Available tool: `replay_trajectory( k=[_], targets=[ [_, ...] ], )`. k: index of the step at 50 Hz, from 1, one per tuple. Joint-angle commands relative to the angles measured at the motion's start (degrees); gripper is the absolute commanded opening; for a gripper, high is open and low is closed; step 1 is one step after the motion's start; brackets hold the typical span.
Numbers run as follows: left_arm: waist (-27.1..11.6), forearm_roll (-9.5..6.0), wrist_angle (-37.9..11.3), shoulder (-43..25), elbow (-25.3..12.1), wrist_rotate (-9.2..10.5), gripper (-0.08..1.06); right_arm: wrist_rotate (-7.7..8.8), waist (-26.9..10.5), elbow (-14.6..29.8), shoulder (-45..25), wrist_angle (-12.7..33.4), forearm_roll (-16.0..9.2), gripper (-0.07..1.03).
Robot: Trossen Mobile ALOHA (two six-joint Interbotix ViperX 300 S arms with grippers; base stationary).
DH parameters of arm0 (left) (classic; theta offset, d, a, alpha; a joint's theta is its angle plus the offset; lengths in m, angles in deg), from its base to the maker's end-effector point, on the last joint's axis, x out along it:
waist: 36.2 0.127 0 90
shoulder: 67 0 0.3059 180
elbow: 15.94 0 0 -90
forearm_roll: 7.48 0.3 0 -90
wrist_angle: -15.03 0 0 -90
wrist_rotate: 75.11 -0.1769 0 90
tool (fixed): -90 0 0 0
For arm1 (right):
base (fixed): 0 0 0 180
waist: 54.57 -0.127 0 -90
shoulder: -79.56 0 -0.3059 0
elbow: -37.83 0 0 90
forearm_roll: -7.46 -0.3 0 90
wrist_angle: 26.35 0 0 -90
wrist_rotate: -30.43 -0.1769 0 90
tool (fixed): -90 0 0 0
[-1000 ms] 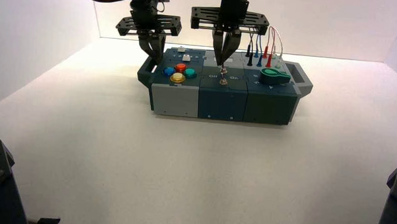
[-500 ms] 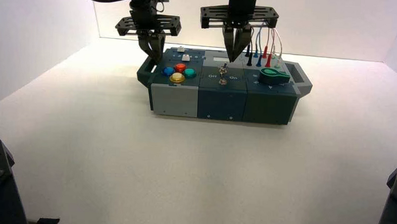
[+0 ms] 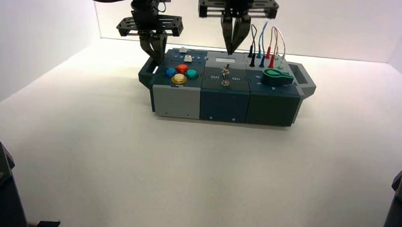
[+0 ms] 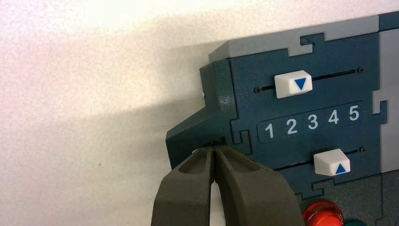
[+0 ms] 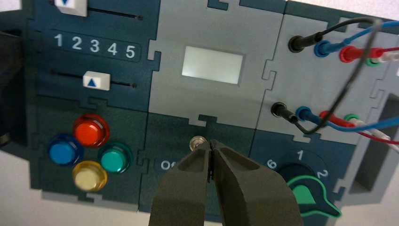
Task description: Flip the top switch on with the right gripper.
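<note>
Silver top switch (image 3: 226, 70) sits mid-box, just behind its twin; lever pos. unclear. R claw (image 3: 230, 53), closed, hovers nearby, apart from it, so prob. lining up or finished: check lever, then nudge toward "On" if req'd, else retreat. L claw (image 4: 212, 148), also closed, idles at box's left end.

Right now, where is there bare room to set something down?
Bare table lies before the box and off both its ends. Crowded: the left handle, with the left gripper, and above the switches, under the right gripper.
</note>
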Motion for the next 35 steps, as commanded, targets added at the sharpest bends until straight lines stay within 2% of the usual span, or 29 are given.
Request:
replay_trajectory(
  k=[1,15,19,25,35],
  targets=[
    [-0.1,0.26,-1.0,-0.4,0.1,-0.44,-0.03,0.79,-0.4,1.8,3.3,0.7,-0.8,-0.02],
    [-0.1,0.26,-3.9,1.6,-1.7,-0.26,-0.03,3.52,-0.4,1.5,5.3,1.1,-4.4,-0.02],
    [-0.1,0.35,-5.4,2.0,-2.1,-0.09,-0.03,3.6,-0.4,1.2,5.8,1.8,-4.5,-0.02],
    [-0.1,0.26,-7.0,2.7,-2.5,0.0,-0.03,4.57,-0.4,1.3,6.7,3.3,-4.7,-0.02],
    [-0.1,0.18,-8.2,4.0,-2.6,0.0,-0.03,5.63,-0.4,1.1,7.8,4.4,-5.1,-0.02]
  ],
)
